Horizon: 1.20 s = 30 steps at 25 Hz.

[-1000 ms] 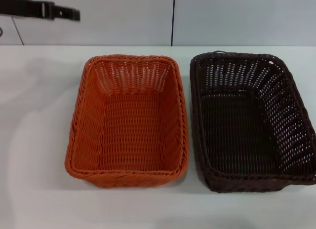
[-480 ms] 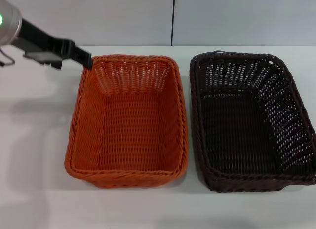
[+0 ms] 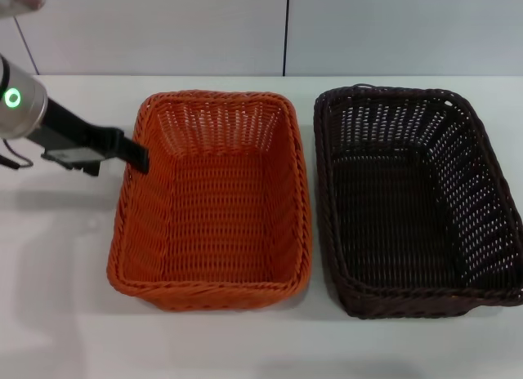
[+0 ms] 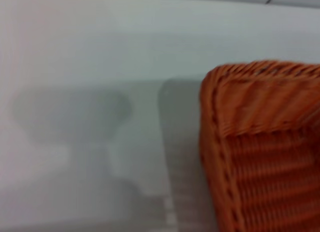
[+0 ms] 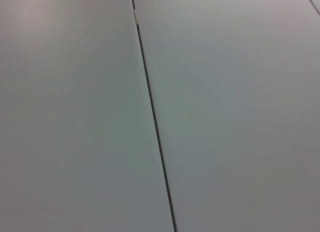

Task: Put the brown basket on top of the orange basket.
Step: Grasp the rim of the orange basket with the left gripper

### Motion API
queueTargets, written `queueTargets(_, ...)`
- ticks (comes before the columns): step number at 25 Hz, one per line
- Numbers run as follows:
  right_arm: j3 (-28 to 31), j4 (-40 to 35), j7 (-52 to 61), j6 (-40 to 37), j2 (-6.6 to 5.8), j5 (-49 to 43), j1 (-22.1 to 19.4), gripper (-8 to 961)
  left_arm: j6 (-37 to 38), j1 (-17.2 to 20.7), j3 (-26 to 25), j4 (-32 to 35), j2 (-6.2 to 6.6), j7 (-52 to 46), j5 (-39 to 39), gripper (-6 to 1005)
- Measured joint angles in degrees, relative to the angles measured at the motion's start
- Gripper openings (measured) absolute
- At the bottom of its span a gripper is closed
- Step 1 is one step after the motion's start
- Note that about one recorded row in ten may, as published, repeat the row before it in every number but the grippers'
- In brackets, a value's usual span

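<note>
Head view: nothing is stacked yet. The brown basket (image 3: 415, 203) sits upright just right of the orange basket (image 3: 214, 201), long axis running away from the robot. The left gripper (image 3: 135, 154) hovers at the orange basket's left rim; whether its pincer is apart or together cannot be told.

Left wrist view: table and the orange basket's corner (image 4: 260, 142).

Right wrist view: bare wall, no gripper.

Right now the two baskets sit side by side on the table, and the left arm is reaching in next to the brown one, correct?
Not quite. The baskets do sit side by side on the table, but in the head view the left gripper is at the outer side of the orange basket, not the brown basket. The left wrist view shows table and orange weave.
</note>
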Motion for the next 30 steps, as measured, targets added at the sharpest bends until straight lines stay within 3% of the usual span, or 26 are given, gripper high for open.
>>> queueTargets(6,0.0,0.1,0.0,0.0,0.01,-0.1,0.2,618,-4.2,1.3,0.4,-4.9,0.27,0.7,0.6,757)
queueTargets(23,0.0,0.1,0.0,0.5,0.04,-0.1,0.9,617,-7.4,2.4,5.7,-8.1,-0.27,1.8,-0.1,741)
queueTargets(30,0.0,0.0,0.0,2.2,0.00,0.0,1.0,617,-7.7,2.7,5.7,-7.1,-0.21,2.6,-0.5,568)
